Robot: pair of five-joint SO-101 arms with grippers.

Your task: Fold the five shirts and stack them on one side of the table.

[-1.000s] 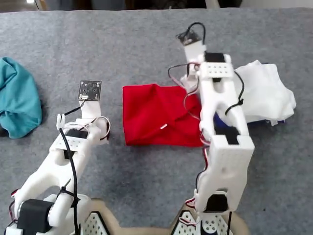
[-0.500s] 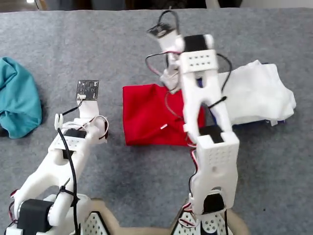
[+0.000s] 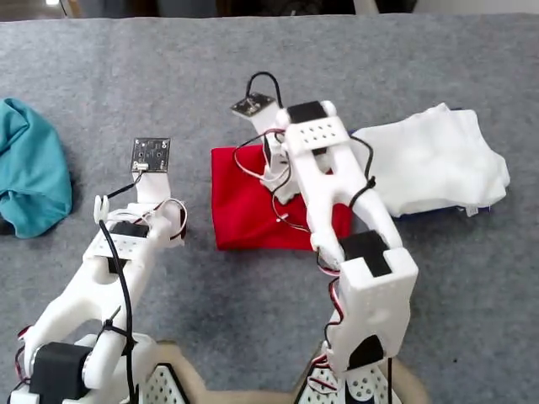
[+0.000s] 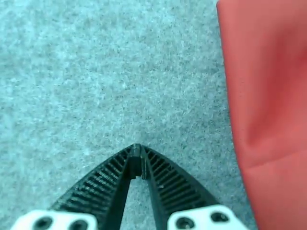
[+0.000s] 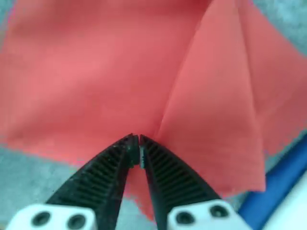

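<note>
Teal shirt (image 3: pixel 32 177) bunched at counter's (image 3: pixel 253 67) far left; left gripper (image 4: pixel 136 162) closed, empty, over bare counter beside folded red shirt (image 3: pixel 244 210) at centre; right gripper (image 5: pixel 135 148) closed above red shirt (holding nothing); white shirt (image 3: pixel 438 164) at right, atop blue shirt (image 5: pixel 273 187).

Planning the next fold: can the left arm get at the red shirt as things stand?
Probably yes: the left gripper, jaws shut, sits beside the red shirt with only bare table between them.

High view looks down; both wrist views, close, share the red shirt (image 3: pixel 240 210)
</note>
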